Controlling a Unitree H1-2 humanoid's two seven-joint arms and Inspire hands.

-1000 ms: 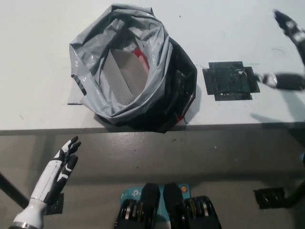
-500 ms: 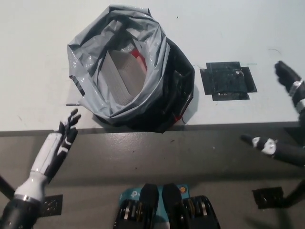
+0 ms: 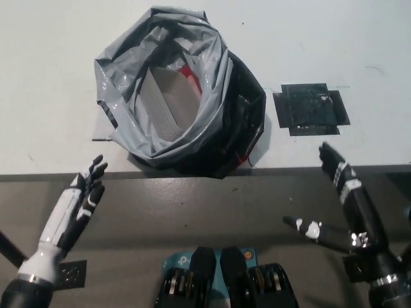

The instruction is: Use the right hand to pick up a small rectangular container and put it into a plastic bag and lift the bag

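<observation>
I see the crumpled grey plastic bag (image 3: 176, 96) upper centre on the white desk (image 3: 51, 51), mouth open, a grey rectangular container (image 3: 164, 102) with a red bit inside. Black right robot hand (image 3: 340, 199) lower right, released, fingers spread, reaching over desk edge. White left robot hand (image 3: 80, 202) lower left, released. Black tape patch (image 3: 310, 109) right of bag.

My right hand (image 3: 347, 208) has pulled back mostly off the tabletop (image 3: 51, 77); my left hand (image 3: 77, 208) has risen toward its edge.
</observation>
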